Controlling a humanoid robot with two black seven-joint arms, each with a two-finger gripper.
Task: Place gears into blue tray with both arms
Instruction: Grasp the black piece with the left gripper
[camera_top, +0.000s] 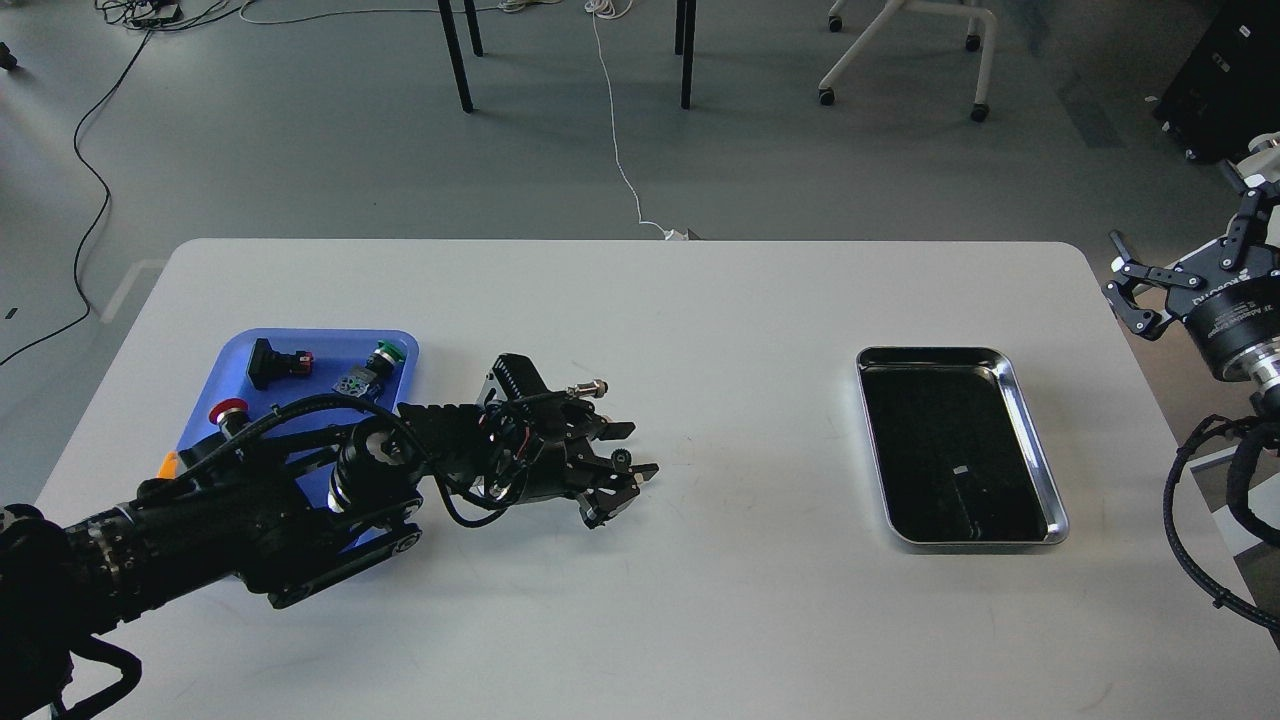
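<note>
One small black gear (622, 458) lies on the white table, right of the blue tray (310, 338). My left gripper (628, 452) is down at table level and open, one finger on each side of the gear, not closed on it. The left arm reaches across the tray's near right part and hides it. My right gripper (1138, 288) hangs open beyond the table's right edge, with nothing between its fingers.
In the blue tray lie push-button switches: a black one (270, 362), a green-capped one (385, 352) and a red-capped one (228, 410). A shiny silver tray (1020, 400) sits on the right of the table. Chair and table legs stand on the floor behind.
</note>
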